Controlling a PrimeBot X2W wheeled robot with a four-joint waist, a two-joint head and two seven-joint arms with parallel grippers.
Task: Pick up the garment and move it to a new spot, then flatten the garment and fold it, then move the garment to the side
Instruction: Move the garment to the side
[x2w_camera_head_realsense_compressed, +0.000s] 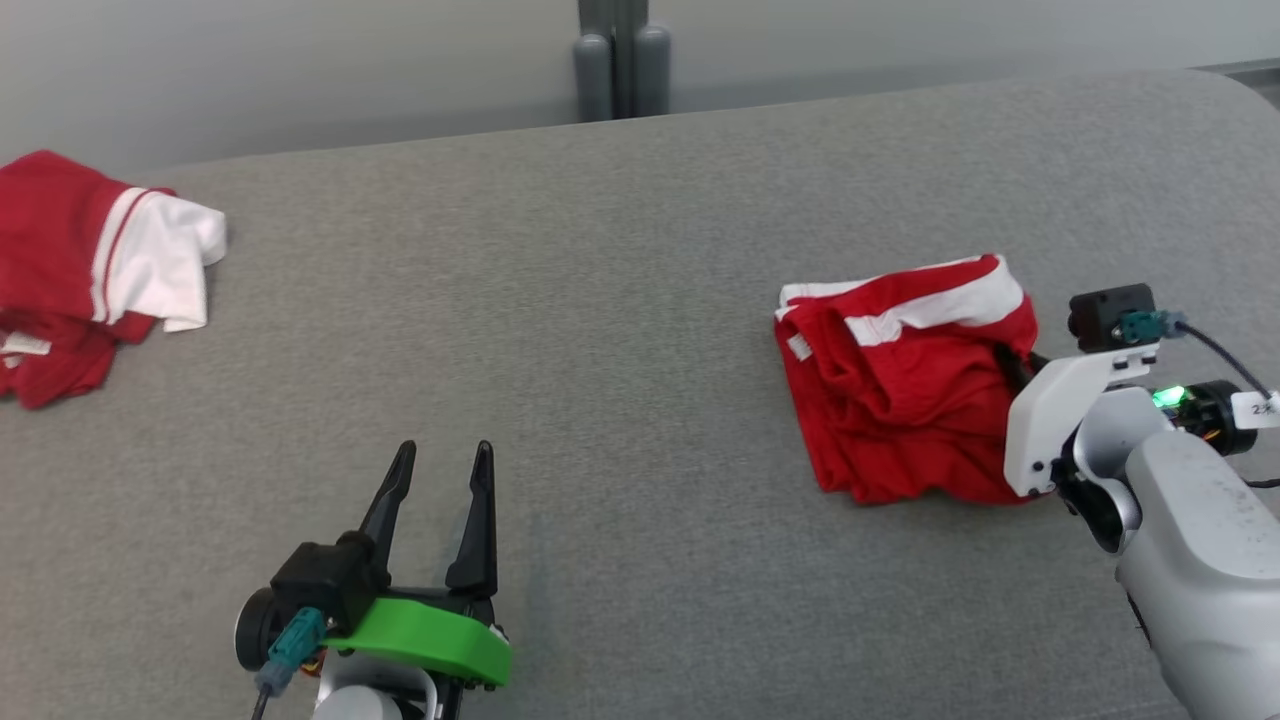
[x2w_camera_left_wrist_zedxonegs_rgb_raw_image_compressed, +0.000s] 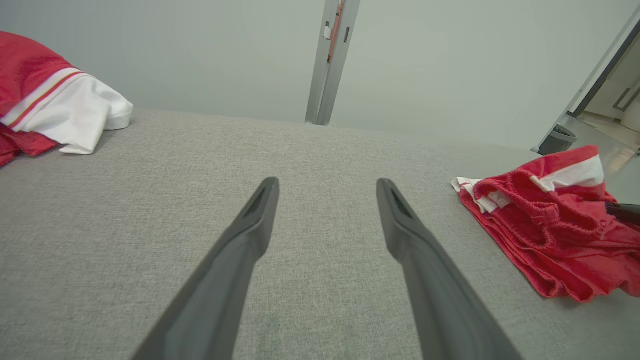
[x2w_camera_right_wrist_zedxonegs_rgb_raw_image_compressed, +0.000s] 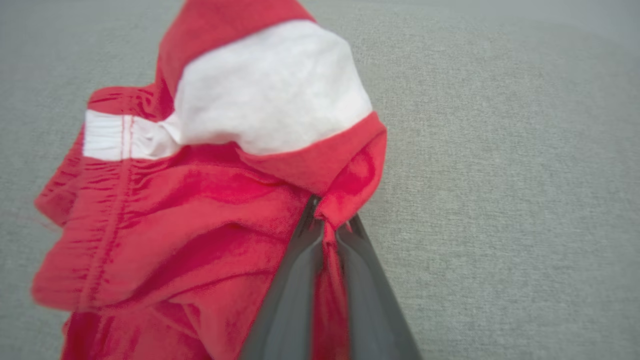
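The garment (x2w_camera_head_realsense_compressed: 900, 400) is a crumpled pair of red shorts with white bands, lying at the right on the grey cloth-covered surface (x2w_camera_head_realsense_compressed: 620, 300). My right gripper (x2w_camera_head_realsense_compressed: 1015, 365) comes in from the garment's right edge, and its fingertips are buried in the cloth there. In the right wrist view, the right gripper (x2w_camera_right_wrist_zedxonegs_rgb_raw_image_compressed: 332, 220) is shut on a red fold of the garment (x2w_camera_right_wrist_zedxonegs_rgb_raw_image_compressed: 200, 210), just below a white panel. My left gripper (x2w_camera_head_realsense_compressed: 445, 452) hovers open and empty near the front left, well apart from the garment. Its left wrist view shows the spread left gripper (x2w_camera_left_wrist_zedxonegs_rgb_raw_image_compressed: 327, 185) and the garment (x2w_camera_left_wrist_zedxonegs_rgb_raw_image_compressed: 550, 240) to the right.
A second red and white piece of clothing (x2w_camera_head_realsense_compressed: 90, 270) lies heaped at the far left edge, also seen as a heap (x2w_camera_left_wrist_zedxonegs_rgb_raw_image_compressed: 50, 100) in the left wrist view. A grey post (x2w_camera_head_realsense_compressed: 620, 60) stands behind the far edge. Bare grey surface spans the middle between the two heaps.
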